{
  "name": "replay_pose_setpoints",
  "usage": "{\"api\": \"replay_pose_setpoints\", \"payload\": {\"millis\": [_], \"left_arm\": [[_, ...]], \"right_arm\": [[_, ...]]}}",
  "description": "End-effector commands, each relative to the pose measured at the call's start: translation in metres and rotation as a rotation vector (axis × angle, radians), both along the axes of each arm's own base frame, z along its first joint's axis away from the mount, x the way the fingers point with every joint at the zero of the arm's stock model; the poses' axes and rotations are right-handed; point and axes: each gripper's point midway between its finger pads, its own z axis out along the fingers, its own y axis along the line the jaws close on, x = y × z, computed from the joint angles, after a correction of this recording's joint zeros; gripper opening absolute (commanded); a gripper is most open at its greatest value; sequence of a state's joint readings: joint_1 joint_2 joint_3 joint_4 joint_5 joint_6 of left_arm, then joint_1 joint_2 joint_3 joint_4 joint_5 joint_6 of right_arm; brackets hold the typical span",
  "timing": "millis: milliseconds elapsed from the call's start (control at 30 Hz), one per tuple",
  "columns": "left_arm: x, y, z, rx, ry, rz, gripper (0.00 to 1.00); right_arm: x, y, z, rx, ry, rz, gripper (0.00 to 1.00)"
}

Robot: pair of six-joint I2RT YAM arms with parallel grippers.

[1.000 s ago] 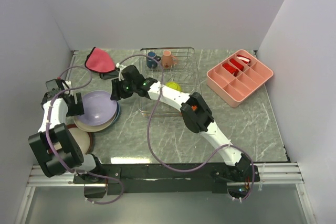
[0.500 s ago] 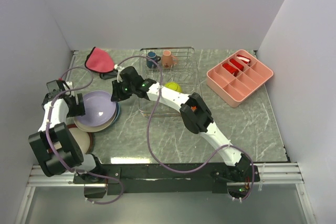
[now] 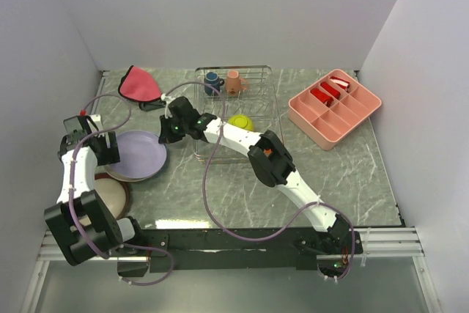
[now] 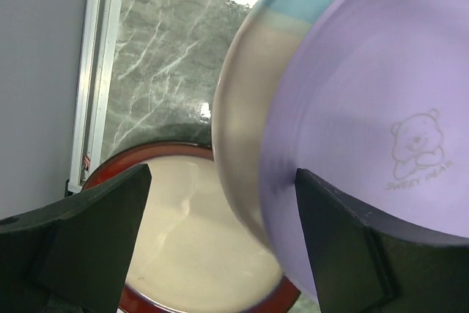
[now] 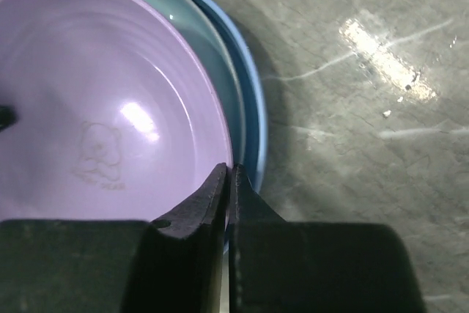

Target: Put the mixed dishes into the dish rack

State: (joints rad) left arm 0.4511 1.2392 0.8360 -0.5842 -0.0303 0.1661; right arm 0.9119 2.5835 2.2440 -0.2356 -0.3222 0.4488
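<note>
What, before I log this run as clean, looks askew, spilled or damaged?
Only the round lavender plate: pinched at its rim by the right gripper, it sits askew over the light-blue plates beneath, their rims showing along one side. Nothing spilled or broken shows.

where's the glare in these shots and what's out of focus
Right wrist view: a bright glare streak on the table, a soft highlight on the lavender plate, right gripper dark and blurred. Left wrist view: the plate's near rim smeared, left gripper soft black shapes. Top external view: sharp, evenly lit, one pale reflection near the table's front edge.
</note>
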Motion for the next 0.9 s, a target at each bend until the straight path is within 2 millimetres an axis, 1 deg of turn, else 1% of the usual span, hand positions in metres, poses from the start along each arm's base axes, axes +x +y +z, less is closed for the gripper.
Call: {"api": "replay_pose_setpoints", "payload": {"millis": [0,67,100,167,200,267,300,333,367,433,467,500,567,600,667,700,733,767,800,833,867], "left_arm": [[0.005,-0.001,0.029,0.006,-0.067,0.001,0.87],[0.009,0.001,0.045,0.019,-0.106,0.008,0.87],[0.013,0.0,0.052,0.016,-0.127,0.001,0.87],[0.016,0.001,0.06,0.02,-0.154,0.009,0.87],[0.017,0.001,0.065,0.022,-0.167,0.008,0.87],[0.019,0.0,0.072,0.025,-0.194,0.01,0.87],[0.021,0.0,0.077,0.029,-0.209,0.011,0.87],[0.022,0.0,0.079,0.028,-0.222,0.015,0.87],[0.023,0.0,0.085,0.033,-0.241,0.014,0.87],[0.026,-0.001,0.095,0.039,-0.274,0.009,0.87],[0.026,-0.001,0.099,0.043,-0.288,0.004,0.87],[0.027,-0.002,0.103,0.045,-0.303,0.0,0.87],[0.03,-0.003,0.108,0.041,-0.325,-0.007,0.87],[0.032,-0.004,0.111,0.04,-0.337,-0.012,0.87],[0.038,-0.008,0.12,0.032,-0.378,-0.036,0.88],[0.041,-0.01,0.126,0.029,-0.401,-0.05,0.88],[0.043,-0.012,0.13,0.024,-0.419,-0.062,0.88],[0.047,-0.017,0.137,0.008,-0.449,-0.09,0.88],[0.052,-0.019,0.146,0.008,-0.48,-0.102,0.88],[0.054,-0.02,0.15,-0.002,-0.498,-0.101,0.88],[0.058,-0.023,0.155,-0.019,-0.516,-0.114,0.88]], "right_arm": [[0.004,0.005,0.008,-0.004,-0.065,0.007,0.0],[0.004,0.002,0.012,-0.009,-0.081,0.008,0.0],[0.005,0.002,0.026,0.004,-0.096,0.007,0.0],[0.006,0.0,0.039,0.011,-0.12,0.002,0.0],[0.007,-0.001,0.061,0.035,-0.149,-0.003,0.0],[0.011,-0.004,0.085,0.058,-0.189,-0.013,0.0],[0.011,-0.007,0.112,0.087,-0.22,-0.018,0.0],[0.012,-0.008,0.125,0.096,-0.251,-0.015,0.0],[0.012,-0.012,0.152,0.125,-0.291,-0.024,0.0],[0.012,-0.017,0.176,0.139,-0.344,-0.028,0.0],[0.012,-0.02,0.184,0.145,-0.36,-0.031,0.0],[0.011,-0.025,0.201,0.157,-0.385,-0.038,0.0],[0.012,-0.031,0.211,0.148,-0.421,-0.048,0.0],[0.015,-0.039,0.226,0.149,-0.456,-0.081,0.0],[0.022,-0.05,0.24,0.124,-0.528,-0.116,0.0],[0.025,-0.059,0.256,0.122,-0.568,-0.146,0.0],[0.031,-0.067,0.264,0.095,-0.621,-0.176,0.0],[0.032,-0.075,0.278,0.09,-0.661,-0.191,0.0],[0.035,-0.082,0.282,0.061,-0.7,-0.2,0.0],[0.041,-0.092,0.288,0.038,-0.72,-0.248,0.0],[0.044,-0.102,0.298,0.03,-0.729,-0.269,0.0]]}}
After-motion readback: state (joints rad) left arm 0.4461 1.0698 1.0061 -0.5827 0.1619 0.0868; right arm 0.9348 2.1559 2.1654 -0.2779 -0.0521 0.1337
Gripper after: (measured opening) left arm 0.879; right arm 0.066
